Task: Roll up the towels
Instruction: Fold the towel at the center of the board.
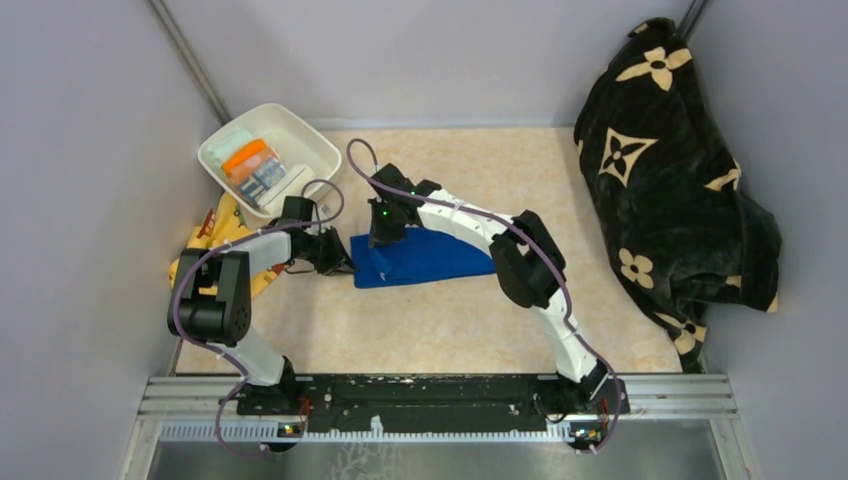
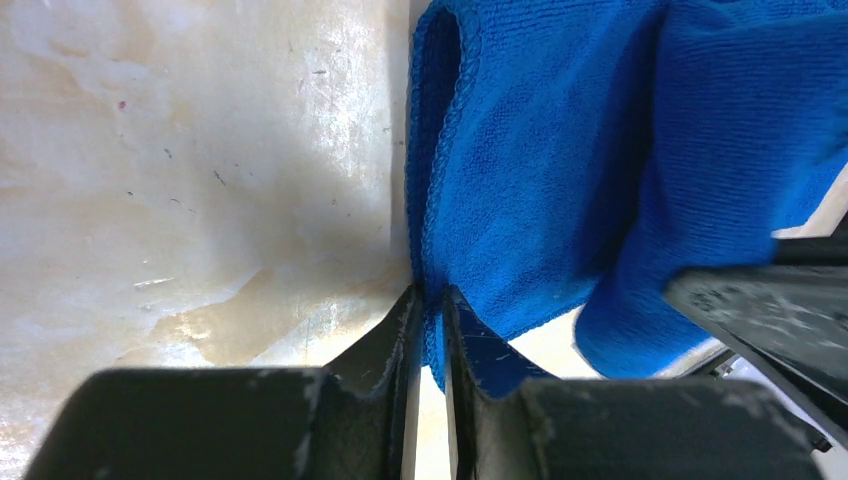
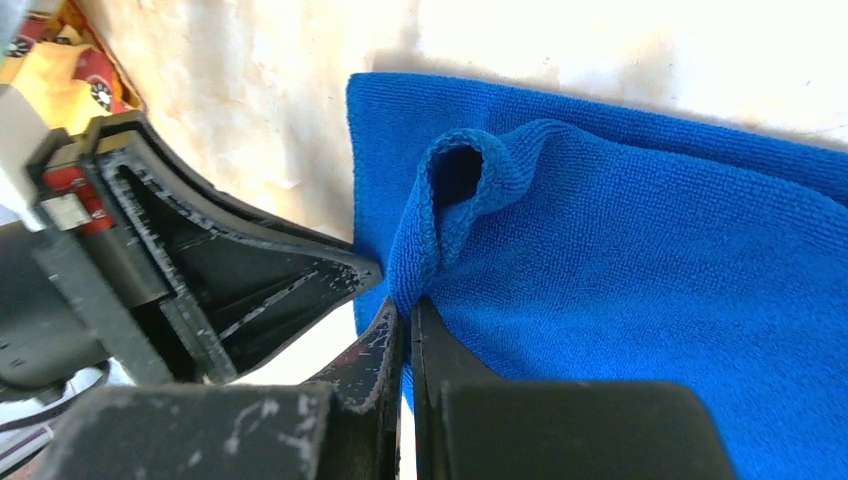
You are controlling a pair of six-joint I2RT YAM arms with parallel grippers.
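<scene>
Left jaws and right jaws each pinch the hem at the blue towel's [image 1: 440,262] left end, and its long axis stretches rightward away from them.

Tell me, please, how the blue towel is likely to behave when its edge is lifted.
Probably floppy: the blue towel curls into a soft loop where the right end effector pinches its hem. Likely light, as the right end effector holds a fold up with only a thin pinch. Its nubby weave should resist slipping.
</scene>
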